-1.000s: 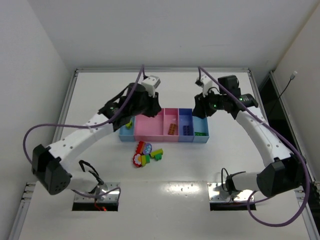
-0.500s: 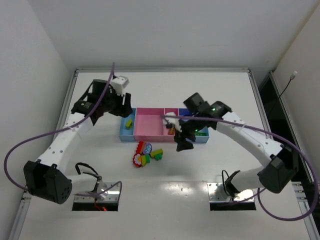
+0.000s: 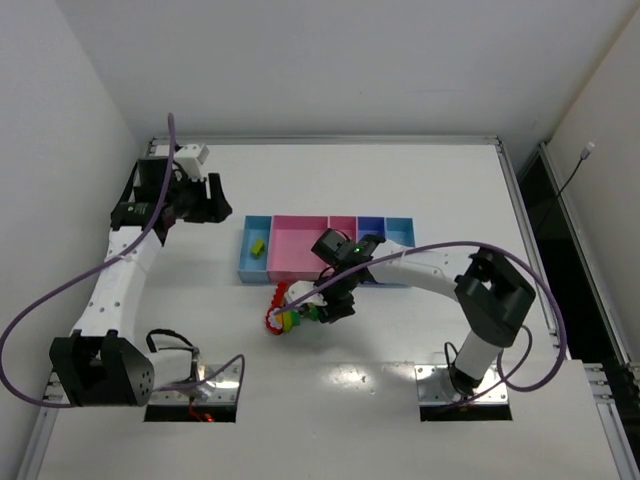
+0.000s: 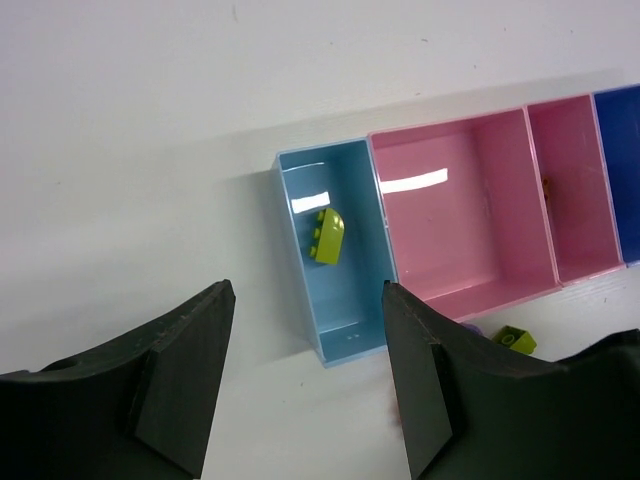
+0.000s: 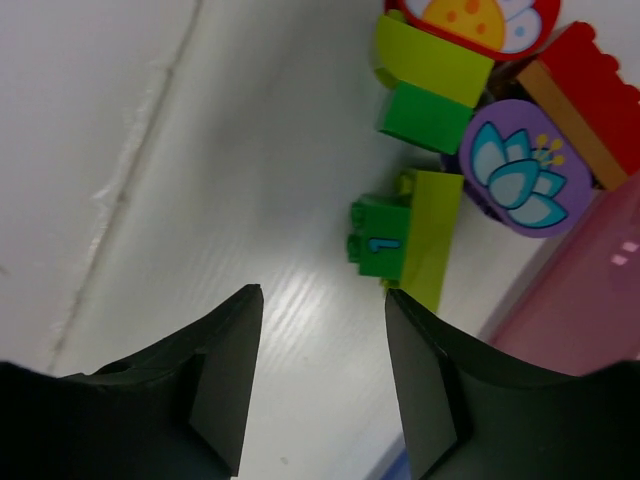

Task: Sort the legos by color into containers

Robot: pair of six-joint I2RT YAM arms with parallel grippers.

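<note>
Both pairs of jaws stand spread and empty. The left gripper hangs near the containers, where a lime brick lies in the end light blue bin. The right gripper hovers by the loose legos; a green brick reads "1".

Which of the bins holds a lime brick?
The light blue bin at the left end of the row: one lime brick lies inside it, while the wide pink bin beside it shows none.
</note>
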